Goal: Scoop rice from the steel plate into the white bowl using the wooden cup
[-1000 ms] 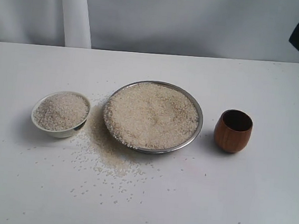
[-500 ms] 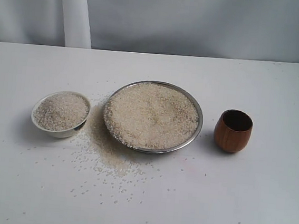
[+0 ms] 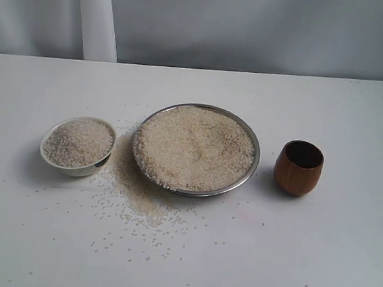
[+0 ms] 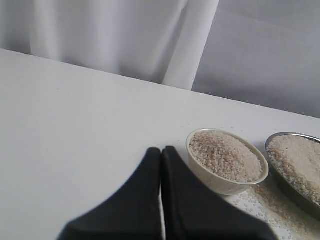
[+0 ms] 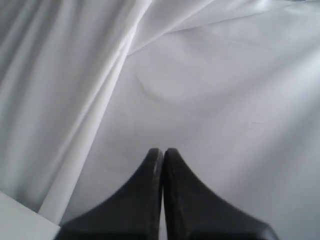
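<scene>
Now | left pincer [image 4: 161, 149]: tips pressed together, empty, over counter [image 3: 329, 265] just beside white bowl [image 3: 73, 170] | right pincer [image 5: 163, 150]: tips together, empty, facing white drape [image 5: 75, 75] | wooden cup [image 3: 298, 169]: upright, right of steel plate [image 3: 256, 158], apart | rice [image 3: 194, 147]: heaped in plate and bowl, scattered between them

The right tool [image 5: 162, 152] has its two black fingers [image 5: 145, 200] pressed together, with only a thin dark seam between them and nothing in the grip. The rounded tips point at a white curtain [image 5: 210, 80], which fills nearly everything beyond the tool. The cloth hangs in soft folds, and one thick pleat [image 5: 95, 125] runs slantwise beside the tool. A small pale corner of the table [image 5: 20, 222] shows near the base of one finger, at the foot of that pleat.
</scene>
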